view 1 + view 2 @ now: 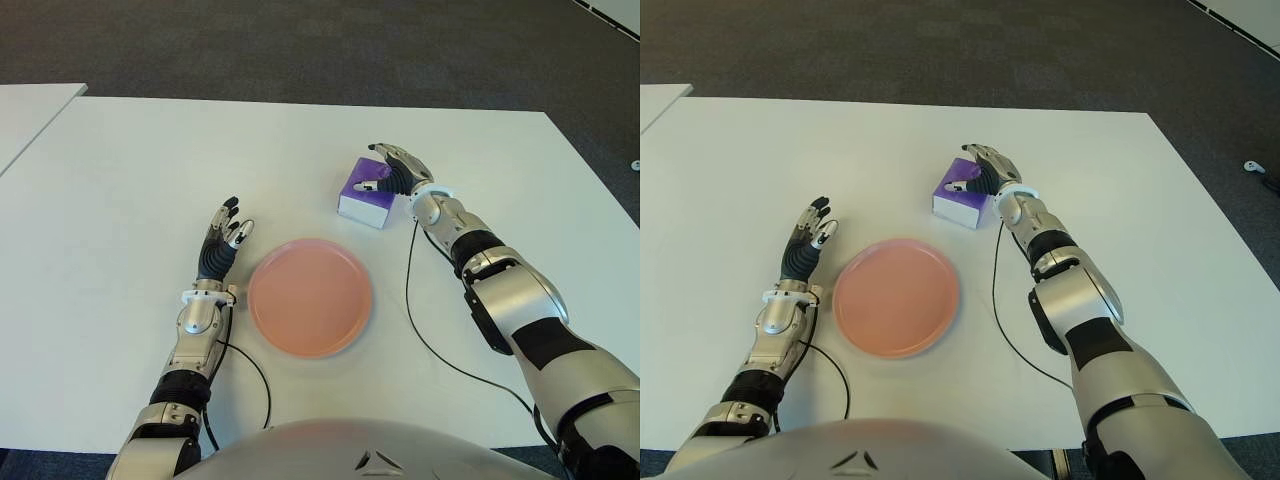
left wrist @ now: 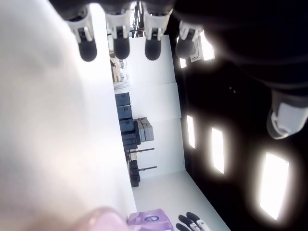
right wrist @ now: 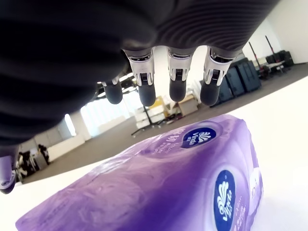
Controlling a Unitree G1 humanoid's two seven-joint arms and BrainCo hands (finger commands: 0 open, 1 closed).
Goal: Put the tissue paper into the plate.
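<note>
Head-camera overview of a white table (image 1: 130,170) with a dark carpeted floor (image 1: 300,40) beyond its far edge. A round pink plate (image 1: 310,297) lies on the table directly in front of the robot and holds nothing. The purple tissue pack (image 1: 366,192) lies on the tabletop beyond the plate and toward the robot's right, well apart from the plate's rim.

The right hand (image 1: 398,170) is at the pack, over its far right side, with the thumb showing against the purple top face. In the right wrist view the fingers (image 3: 177,79) are extended above the pack (image 3: 159,192), with background visible between the fingertips and the wrapper; the hand is open and has not closed on the pack. Whether the thumb touches the wrapper cannot be told.

The left hand (image 1: 222,238) shows just left of the plate, fingers straight and slightly spread, pointing away from the robot and holding nothing. A black cable (image 1: 425,330) runs across the table beside the right forearm, to the right of the plate.
</note>
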